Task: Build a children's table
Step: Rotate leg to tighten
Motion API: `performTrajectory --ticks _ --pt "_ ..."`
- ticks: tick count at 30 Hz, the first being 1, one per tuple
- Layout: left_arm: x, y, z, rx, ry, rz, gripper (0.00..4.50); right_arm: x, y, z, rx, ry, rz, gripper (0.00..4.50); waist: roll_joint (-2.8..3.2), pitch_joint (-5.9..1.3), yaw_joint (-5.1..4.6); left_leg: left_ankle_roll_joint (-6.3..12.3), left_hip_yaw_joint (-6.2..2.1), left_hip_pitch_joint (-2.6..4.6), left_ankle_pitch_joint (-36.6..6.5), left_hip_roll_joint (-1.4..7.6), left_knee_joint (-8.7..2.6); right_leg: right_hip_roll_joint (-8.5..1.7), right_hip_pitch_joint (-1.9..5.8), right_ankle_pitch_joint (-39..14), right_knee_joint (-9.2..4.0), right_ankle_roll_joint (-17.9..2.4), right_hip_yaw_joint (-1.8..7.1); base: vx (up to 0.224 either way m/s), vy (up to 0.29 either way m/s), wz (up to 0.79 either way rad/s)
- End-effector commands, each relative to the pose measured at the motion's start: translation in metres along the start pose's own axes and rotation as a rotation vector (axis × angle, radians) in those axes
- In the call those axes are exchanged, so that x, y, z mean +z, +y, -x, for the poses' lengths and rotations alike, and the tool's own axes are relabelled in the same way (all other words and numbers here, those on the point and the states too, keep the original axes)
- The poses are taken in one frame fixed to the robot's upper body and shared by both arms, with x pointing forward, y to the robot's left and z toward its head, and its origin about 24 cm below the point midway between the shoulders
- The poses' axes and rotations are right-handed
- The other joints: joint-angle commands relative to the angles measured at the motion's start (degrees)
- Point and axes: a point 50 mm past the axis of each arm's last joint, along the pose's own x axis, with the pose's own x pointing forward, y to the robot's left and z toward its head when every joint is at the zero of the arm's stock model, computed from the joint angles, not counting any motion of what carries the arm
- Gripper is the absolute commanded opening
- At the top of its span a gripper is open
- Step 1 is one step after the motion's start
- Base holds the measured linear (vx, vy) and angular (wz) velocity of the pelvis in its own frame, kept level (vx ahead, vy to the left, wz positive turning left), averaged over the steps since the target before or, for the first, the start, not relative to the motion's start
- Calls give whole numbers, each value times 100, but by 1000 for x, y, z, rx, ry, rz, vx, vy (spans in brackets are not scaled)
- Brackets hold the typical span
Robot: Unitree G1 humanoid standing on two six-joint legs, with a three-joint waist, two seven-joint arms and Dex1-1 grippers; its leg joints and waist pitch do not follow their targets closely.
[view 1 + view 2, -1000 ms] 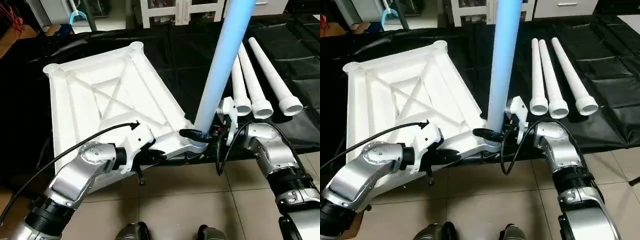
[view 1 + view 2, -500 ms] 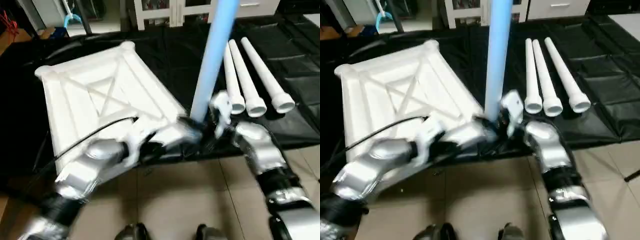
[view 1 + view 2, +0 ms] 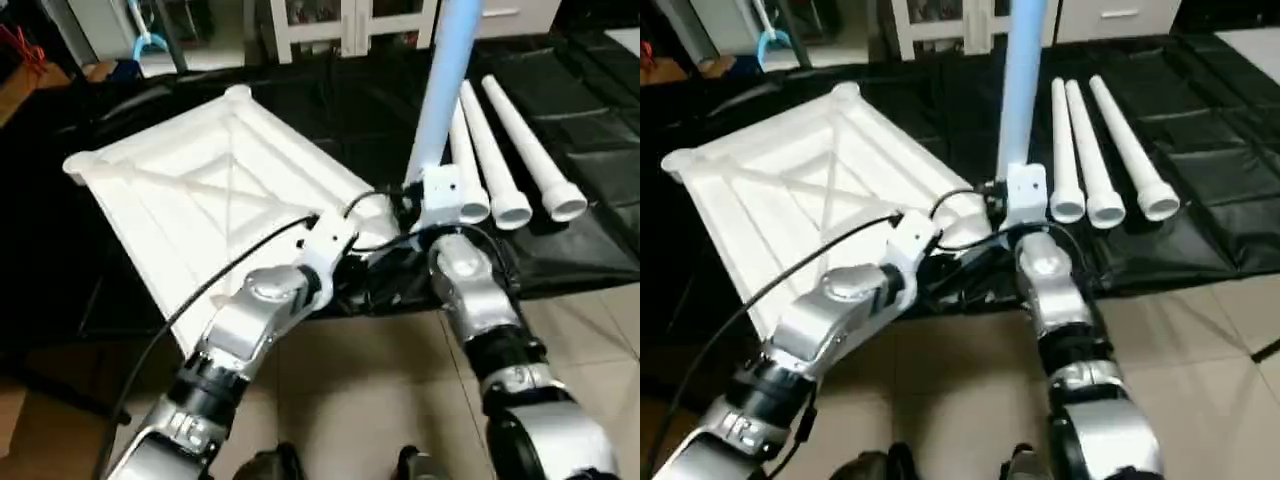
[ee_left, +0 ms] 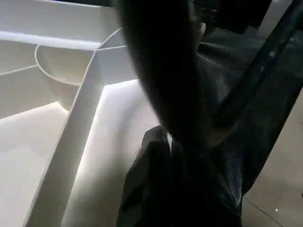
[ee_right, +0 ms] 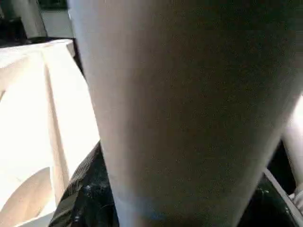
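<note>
In the left eye view, we were on the step of fitting the first leg. The tabletop (image 3: 200,190) lay upside down on a black cloth (image 3: 590,170) on a table. One leg (image 3: 445,80) stood up, leaning a little, at the tabletop's near corner on our right side. Our right hand (image 3: 415,205) was right up against the bottom of that leg. We could not tell if it was gripping. Our left hand (image 3: 365,262) was low down just beside the same corner, and it was nearly closed. Three more legs (image 3: 505,150) lay side by side on the cloth, just past our right hand.

The right eye view showed the same things.

In the left wrist view, we saw a round corner socket (image 4: 57,66) close by, with the cloth bunched up next to it.

In the right wrist view, the leg was very close in front, with the tabletop beside it.

We thought the next move was to open our right hand, turn it back and grip the leg again to keep screwing it in while our left hand kept the tabletop from sliding. Then three legs were left to do.
</note>
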Motion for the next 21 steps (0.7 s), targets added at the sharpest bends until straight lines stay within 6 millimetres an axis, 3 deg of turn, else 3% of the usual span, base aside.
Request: performTrajectory --ticks 1,3,4,6,7,9,11,12,14,15,17,18,19,21 --pt "-10 28 10 171 29 -3 0 -15 25 8 150 12 -128 191 -91 -330 -12 20 -199 218 -2714 297 -439 -83 80 -2159 -371 -681 55 0 0 0" --pt "-14 28 12 137 39 -20 0 -9 25 9 215 -24 -154 191 -96 -337 -12 123 -182 185 -2517 298 -436 -85 111 -1950 -351 -793 54 0 0 0" --pt "-16 27 14 110 45 -34 0 -5 23 10 241 -47 -150 261 -94 -341 -6 150 -176 182 -2469 301 -430 -94 115 -1921 -349 -813 58 0 0 0" --pt "-20 23 18 40 57 -71 0 1 18 12 285 -82 -141 265 -103 -355 -5 287 -164 166 -2243 307 -412 -116 139 -1755 -333 -917 67 0 0 0" --pt "-24 20 23 -20 70 -95 0 7 12 13 322 -105 -120 265 -104 -359 -22 344 -190 115 -2159 303 -412 -125 194 -1816 -317 -911 50 0 0 0" --pt "-28 17 29 -88 83 -112 0 12 6 15 373 -116 -110 304 -92 -381 -42 378 -204 75 -1913 311 -401 -132 221 -1707 -272 -940 38 0 0 0" --pt "-30 15 34 -121 92 -118 0 15 3 17 410 -118 -107 313 -76 -383 -68 378 -184 114 -1903 329 -386 -108 184 -1636 -267 -1067 37 0 0 0" --pt "-32 14 40 -169 101 -131 0 18 -1 20 473 -109 -93 323 -67 -387 -51 361 -161 167 -1940 335 -367 -99 148 -1596 -273 -1146 53 53 -11 0" --pt "-36 13 51 -250 125 -155 0 19 -10 27 592 -61 -23 344 -71 -413 -34 420 -162 160 -1737 331 -341 -80 185 -1280 -217 -1249 47 62 -9 1" --pt "-37 12 56 -290 128 -167 0 19 -15 31 644 -35 16 350 -54 -415 -23 496 -127 185 -1556 334 -311 -65 150 -1001 -193 -1335 62 84 -8 4" --pt "-39 11 63 -338 133 -174 0 18 -23 39 726 12 72 350 -78 -434 19 583 -107 204 -1398 335 -258 -63 137 -782 -149 -1455 83 84 -9 4" --pt "-39 11 64 -344 135 -176 0 18 -24 40 740 21 79 350 -84 -458 24 612 -116 191 -1252 329 -232 -67 175 -613 -109 -1504 71 85 -3 1" --pt "-40 11 66 -354 138 -180 0 18 -28 42 769 41 91 350 -62 -497 49 829 -101 187 -629 317 -171 -41 194 145 -15 -1650 62 85 -3 1" --pt "-43 9 71 -401 155 -182 0 18 -38 46 811 83 89 350 -74 -545 77 1044 -92 190 -128 294 -95 -30 217 750 53 -1779 53 63 9 0"
